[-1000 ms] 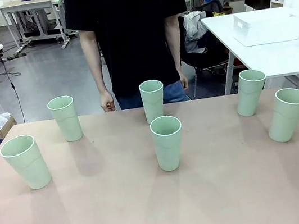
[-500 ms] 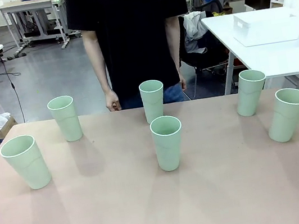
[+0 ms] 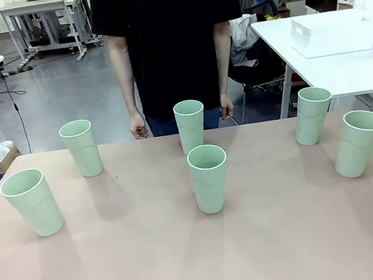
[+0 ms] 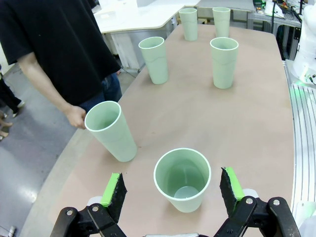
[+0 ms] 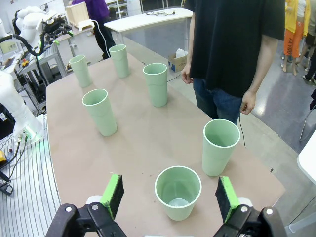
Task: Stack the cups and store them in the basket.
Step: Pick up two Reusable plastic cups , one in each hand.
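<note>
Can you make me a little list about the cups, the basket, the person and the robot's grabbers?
cups: six, all upright, each standing alone on the table, none stacked
basket: white, on a separate white table, far right
person: standing at the far edge, arms down, touching no cup
left gripper: jaws open, high up, left of the cups
right gripper: jaws open, high up, right of the cups
</note>
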